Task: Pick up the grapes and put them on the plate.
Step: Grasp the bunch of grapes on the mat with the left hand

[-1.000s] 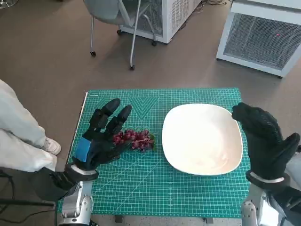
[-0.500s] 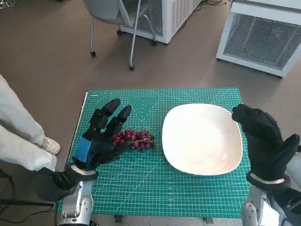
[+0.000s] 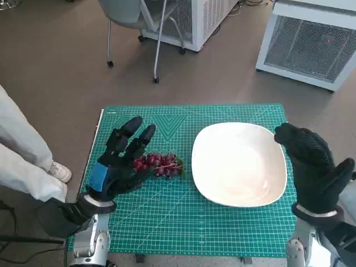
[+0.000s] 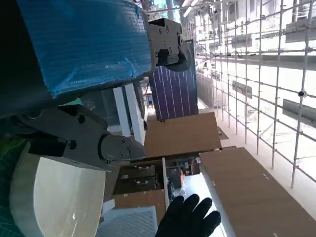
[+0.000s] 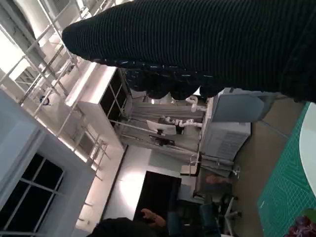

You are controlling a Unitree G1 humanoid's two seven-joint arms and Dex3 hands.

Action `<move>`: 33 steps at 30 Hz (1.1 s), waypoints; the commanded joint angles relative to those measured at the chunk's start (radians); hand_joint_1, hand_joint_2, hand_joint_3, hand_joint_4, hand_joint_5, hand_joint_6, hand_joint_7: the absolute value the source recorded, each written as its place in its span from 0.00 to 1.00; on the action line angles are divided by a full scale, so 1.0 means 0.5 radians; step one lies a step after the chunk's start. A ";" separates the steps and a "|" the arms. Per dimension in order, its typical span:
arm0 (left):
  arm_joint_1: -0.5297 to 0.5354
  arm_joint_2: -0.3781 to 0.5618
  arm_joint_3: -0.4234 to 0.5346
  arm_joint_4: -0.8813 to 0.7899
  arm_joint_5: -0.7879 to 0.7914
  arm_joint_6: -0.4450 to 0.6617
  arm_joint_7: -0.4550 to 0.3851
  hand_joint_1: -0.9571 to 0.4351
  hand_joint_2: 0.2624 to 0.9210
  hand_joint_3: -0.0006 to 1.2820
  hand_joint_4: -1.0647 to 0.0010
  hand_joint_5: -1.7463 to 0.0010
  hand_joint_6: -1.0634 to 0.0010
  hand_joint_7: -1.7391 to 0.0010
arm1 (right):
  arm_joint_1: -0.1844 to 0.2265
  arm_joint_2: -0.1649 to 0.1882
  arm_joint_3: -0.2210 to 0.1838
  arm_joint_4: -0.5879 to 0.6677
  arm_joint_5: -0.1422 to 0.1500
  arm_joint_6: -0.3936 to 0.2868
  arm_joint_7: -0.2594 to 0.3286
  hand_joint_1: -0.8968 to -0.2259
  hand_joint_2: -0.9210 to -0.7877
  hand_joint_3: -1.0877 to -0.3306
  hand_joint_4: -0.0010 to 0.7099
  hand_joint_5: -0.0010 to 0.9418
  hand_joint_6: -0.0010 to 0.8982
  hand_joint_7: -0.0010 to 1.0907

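A small bunch of dark red grapes (image 3: 161, 164) lies on the green cutting mat, just left of the white plate (image 3: 239, 163). My left hand (image 3: 119, 160) hovers at the grapes' left side with its fingers spread and nothing in them; its thumb side partly hides the bunch. My right hand (image 3: 315, 167), gloved, stands upright at the plate's right edge, fingers extended and empty. The plate's rim (image 4: 54, 197) shows in the left wrist view, and the grapes (image 5: 302, 226) peek into a corner of the right wrist view.
The green mat (image 3: 183, 222) covers the small table. A person's pale trouser leg (image 3: 22, 161) and shoe (image 3: 55, 171) stand close by the table's left side. A chair (image 3: 139, 22) and white cabinets (image 3: 311, 39) stand on the floor beyond.
Both hands hold their places. The person's leg at the left has shifted slightly.
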 commanded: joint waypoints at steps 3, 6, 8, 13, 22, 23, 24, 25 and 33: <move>0.021 0.013 -0.006 -0.015 0.021 -0.010 -0.003 0.61 1.00 0.19 0.73 1.00 0.92 0.68 | 0.012 -0.009 0.001 0.027 0.001 0.015 0.028 0.73 0.00 0.69 0.72 0.35 0.24 0.75; 0.026 0.017 -0.009 -0.023 0.036 -0.019 0.002 0.61 1.00 0.19 0.73 1.00 0.92 0.68 | 0.012 -0.010 0.000 0.025 0.001 0.018 0.032 0.73 0.00 0.68 0.71 0.34 0.24 0.75; 0.032 0.026 -0.015 -0.034 0.078 -0.044 0.019 0.62 1.00 0.19 0.73 1.00 0.92 0.68 | 0.012 -0.012 -0.001 0.024 0.002 0.020 0.036 0.73 0.00 0.68 0.71 0.34 0.24 0.75; 0.067 0.157 -0.053 -0.095 0.648 -0.245 0.278 0.62 0.99 0.13 0.76 1.00 0.92 0.72 | 0.013 -0.018 -0.005 0.025 0.009 0.023 0.045 0.73 0.00 0.68 0.71 0.34 0.24 0.75; 0.213 0.453 -0.182 -0.753 1.958 0.242 0.587 0.55 0.71 0.01 0.98 1.00 0.87 0.94 | 0.015 -0.022 -0.009 0.020 0.013 0.035 0.044 0.73 0.00 0.68 0.71 0.35 0.24 0.75; 0.217 0.461 -0.200 -0.792 2.019 0.299 0.568 0.54 0.68 0.00 0.98 1.00 0.86 0.95 | 0.015 -0.022 -0.009 0.020 0.012 0.034 0.042 0.73 0.00 0.68 0.71 0.35 0.24 0.75; 0.221 0.464 -0.219 -0.826 2.075 0.353 0.549 0.54 0.66 0.00 0.99 1.00 0.86 0.96 | 0.015 -0.021 -0.009 0.021 0.011 0.034 0.041 0.73 0.00 0.68 0.71 0.35 0.24 0.75; 0.224 0.464 -0.237 -0.852 2.126 0.401 0.535 0.53 0.65 0.00 0.99 1.00 0.86 0.96 | 0.014 -0.021 -0.009 0.023 0.010 0.033 0.040 0.73 0.00 0.68 0.71 0.35 0.24 0.75; 0.196 0.415 -0.385 -0.915 2.428 0.710 0.466 0.45 0.62 0.00 1.00 1.00 0.82 0.98 | 0.012 -0.017 -0.012 0.033 0.014 0.038 0.038 0.73 0.00 0.67 0.71 0.35 0.24 0.75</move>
